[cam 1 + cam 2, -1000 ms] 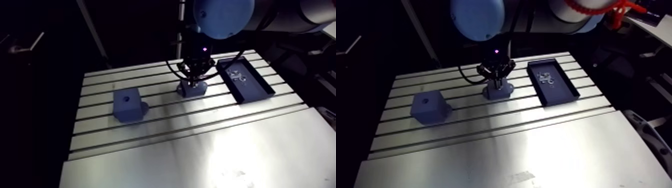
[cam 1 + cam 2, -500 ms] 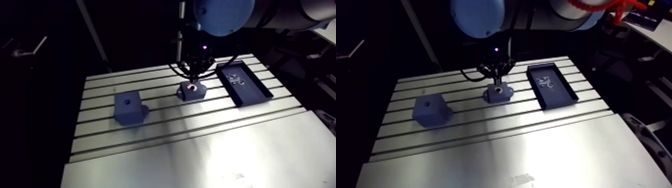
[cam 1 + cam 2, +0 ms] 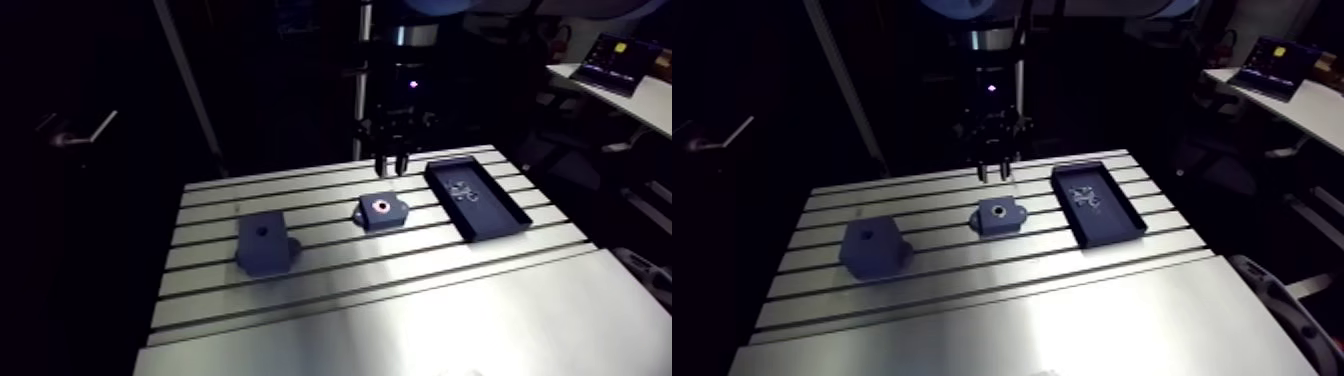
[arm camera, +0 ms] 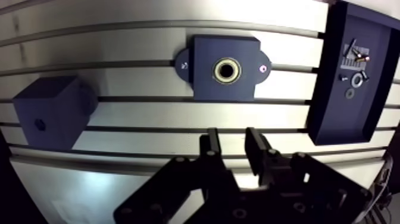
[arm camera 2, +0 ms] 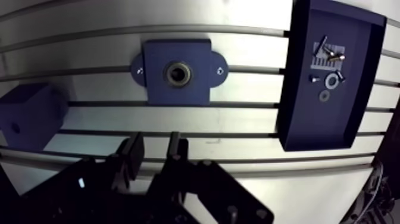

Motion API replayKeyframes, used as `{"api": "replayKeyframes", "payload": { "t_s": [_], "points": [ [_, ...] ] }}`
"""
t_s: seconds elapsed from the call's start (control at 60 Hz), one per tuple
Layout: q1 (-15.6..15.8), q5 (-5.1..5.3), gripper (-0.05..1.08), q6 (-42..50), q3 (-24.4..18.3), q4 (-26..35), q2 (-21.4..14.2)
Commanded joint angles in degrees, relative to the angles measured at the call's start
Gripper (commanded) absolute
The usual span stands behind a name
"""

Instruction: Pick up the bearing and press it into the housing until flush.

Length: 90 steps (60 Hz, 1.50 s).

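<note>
I have the gripper (image 4: 233,136) hanging in the air over the far part of the table (image 4: 119,80), well clear of the surface. In the wrist view its two fingers (image 4: 211,143) stand a narrow gap apart, with nothing between them.

The bearing (image 4: 220,67) is not in the gripper. It sits as a pale ring in the round bore of the dark blue housing (image 4: 208,83), which lies flat on the table below and ahead of the fingers, a little nearer to me than the gripper in the arm view. I cannot tell whether the ring is flush with the housing's top face.

To the left of the housing, well apart, stands a dark blue block (image 4: 50,113). To the right lies a dark tray (image 4: 348,122) holding a few small metal parts (image 4: 355,65).
</note>
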Motion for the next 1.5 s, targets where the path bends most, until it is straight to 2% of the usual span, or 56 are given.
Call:
{"api": "replayKeyframes", "payload": {
  "t_s": [0.017,0.2,0.417,0.617,0.683,0.767,0.983,1.183,1.317,1.5],
  "points": [
    [0.00,-0.13,0.00,0.45,-9.47,16.80,-7.36],
    [0.02,-0.21,0.00,0.45,-12.43,18.31,-9.63],
    [0.19,0.21,0.00,0.53,-12.37,17.99,-10.89],
    [0.19,0.14,0.00,1.77,-12.47,17.38,-11.34],
    [0.27,0.30,0.00,1.85,-12.38,17.02,-11.74],
    [0.28,1.31,0.00,2.36,-12.29,16.66,-12.20],
    [0.45,2.57,0.00,2.65,-11.86,16.55,-12.31],
    [1.01,2.95,0.00,2.81,-11.76,16.12,-12.54],
    [2.17,2.78,0.00,4.40,-11.75,15.52,-14.27],
    [2.56,3.04,0.00,4.59,-11.35,15.50,-15.47]
  ]
}}
